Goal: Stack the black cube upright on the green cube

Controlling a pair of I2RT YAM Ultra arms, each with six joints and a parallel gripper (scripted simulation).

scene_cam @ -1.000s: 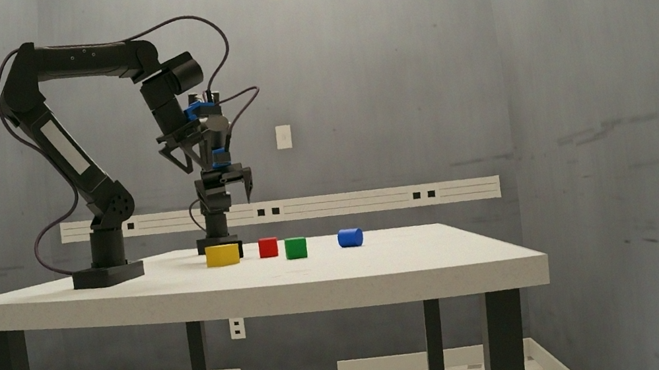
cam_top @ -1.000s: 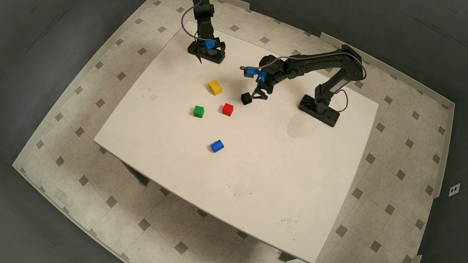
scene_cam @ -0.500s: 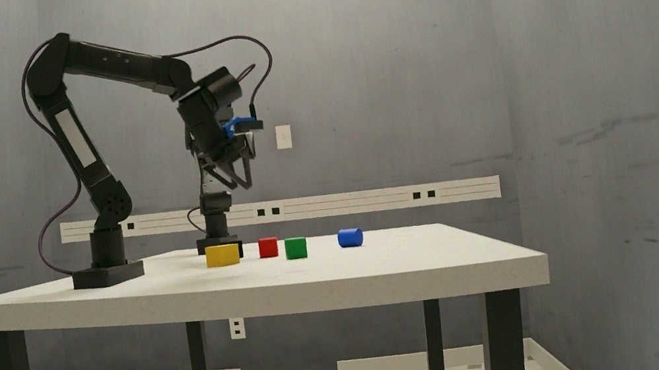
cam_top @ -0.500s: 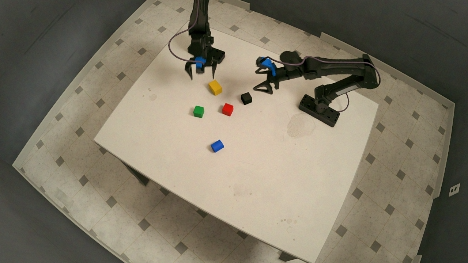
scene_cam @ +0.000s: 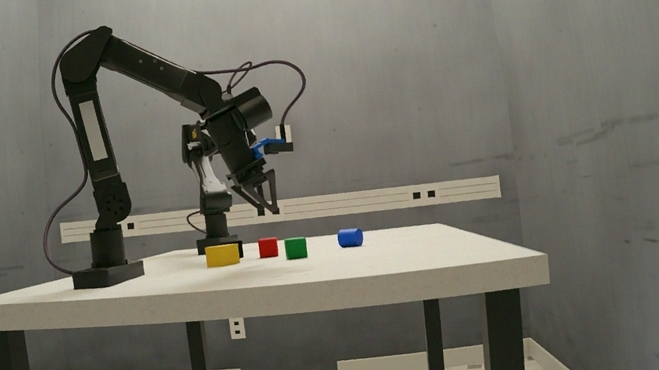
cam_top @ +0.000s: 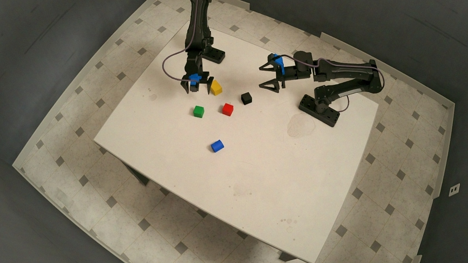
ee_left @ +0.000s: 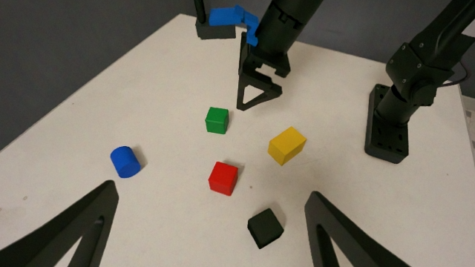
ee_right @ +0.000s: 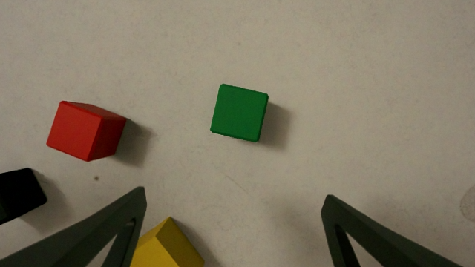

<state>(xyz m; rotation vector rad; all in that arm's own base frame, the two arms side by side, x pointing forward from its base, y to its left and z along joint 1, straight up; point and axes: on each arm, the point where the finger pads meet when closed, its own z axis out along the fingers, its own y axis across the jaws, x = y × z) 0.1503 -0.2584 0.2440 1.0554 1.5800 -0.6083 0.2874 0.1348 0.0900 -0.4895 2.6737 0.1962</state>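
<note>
The black cube (cam_top: 246, 98) sits on the white table, apart from the green cube (cam_top: 198, 111). My left gripper (cam_top: 270, 76) is open and empty. It hovers above the table a short way from the black cube, which lies low between its fingers in the left wrist view (ee_left: 265, 228). My right gripper (cam_top: 197, 86) is open and empty, pointing down above the table between the yellow cube (cam_top: 215, 87) and the green cube. The green cube lies ahead of its fingers in the right wrist view (ee_right: 239, 112). The black cube shows partly behind the yellow cube in the exterior view.
A red cube (cam_top: 227, 109) stands between the green and black cubes. A blue cylinder (cam_top: 217, 145) lies on its side nearer the table's middle. The arm bases (cam_top: 317, 111) (cam_top: 214, 55) stand at the table's edges.
</note>
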